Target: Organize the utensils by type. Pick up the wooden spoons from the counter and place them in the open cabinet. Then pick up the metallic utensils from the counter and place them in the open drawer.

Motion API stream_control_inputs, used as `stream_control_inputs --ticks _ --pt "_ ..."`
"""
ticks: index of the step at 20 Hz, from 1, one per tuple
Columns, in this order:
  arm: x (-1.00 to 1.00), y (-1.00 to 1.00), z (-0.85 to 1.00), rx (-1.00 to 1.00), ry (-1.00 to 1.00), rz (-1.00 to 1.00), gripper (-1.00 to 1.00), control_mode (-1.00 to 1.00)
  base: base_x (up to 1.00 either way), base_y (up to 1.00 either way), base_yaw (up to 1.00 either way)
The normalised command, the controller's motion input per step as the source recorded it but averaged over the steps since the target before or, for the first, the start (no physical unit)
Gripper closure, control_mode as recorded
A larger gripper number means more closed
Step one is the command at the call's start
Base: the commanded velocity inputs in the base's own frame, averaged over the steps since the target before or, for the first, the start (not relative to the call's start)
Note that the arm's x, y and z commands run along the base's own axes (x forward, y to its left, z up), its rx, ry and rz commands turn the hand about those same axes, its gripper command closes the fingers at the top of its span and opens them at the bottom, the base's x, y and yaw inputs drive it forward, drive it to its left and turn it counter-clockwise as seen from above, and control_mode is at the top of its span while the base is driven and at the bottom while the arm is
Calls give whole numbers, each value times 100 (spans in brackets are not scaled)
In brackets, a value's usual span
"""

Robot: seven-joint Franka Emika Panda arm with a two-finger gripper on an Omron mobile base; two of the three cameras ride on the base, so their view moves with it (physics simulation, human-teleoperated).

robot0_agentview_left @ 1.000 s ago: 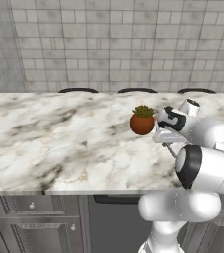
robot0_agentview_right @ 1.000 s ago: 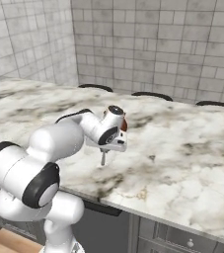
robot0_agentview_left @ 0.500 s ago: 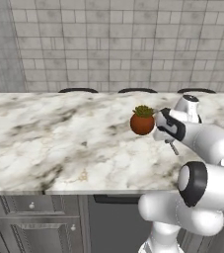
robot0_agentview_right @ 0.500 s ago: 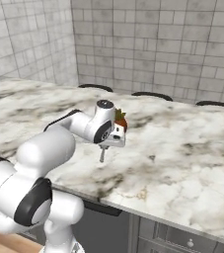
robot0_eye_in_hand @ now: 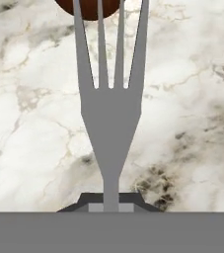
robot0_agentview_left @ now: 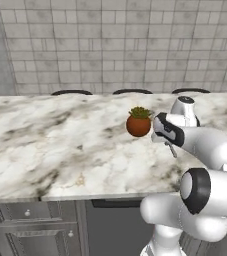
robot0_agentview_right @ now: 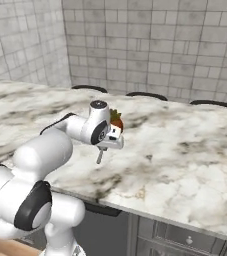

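One grey metal fork (robot0_eye_in_hand: 110,113) is clamped in the jaws of the gripper (robot0_agentview_right: 101,152), held by its handle, with its four tines pointing away from the hand. The fork hangs above the white marble tabletop (robot0_agentview_left: 60,145), clear of the surface. From the left base view the fork's thin end (robot0_agentview_left: 171,149) sticks out below the hand. Just beyond the tines stands a small potted plant (robot0_agentview_left: 138,122) in a round brown pot, close beside the jaws.
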Motion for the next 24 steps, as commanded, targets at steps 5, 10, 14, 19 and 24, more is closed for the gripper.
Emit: stream_control_inputs --ticks 5,10,14,19,24 --pt "0 0 0 0 0 0 100 100 0 -9 -98" --pt "0 0 0 0 0 0 100 100 0 -8 -100" --pt "0 0 0 0 0 0 100 100 0 -8 -100" --pt "0 0 0 0 0 0 100 100 4 -3 -100" --pt "0 0 0 0 0 0 100 100 32 11 -92"
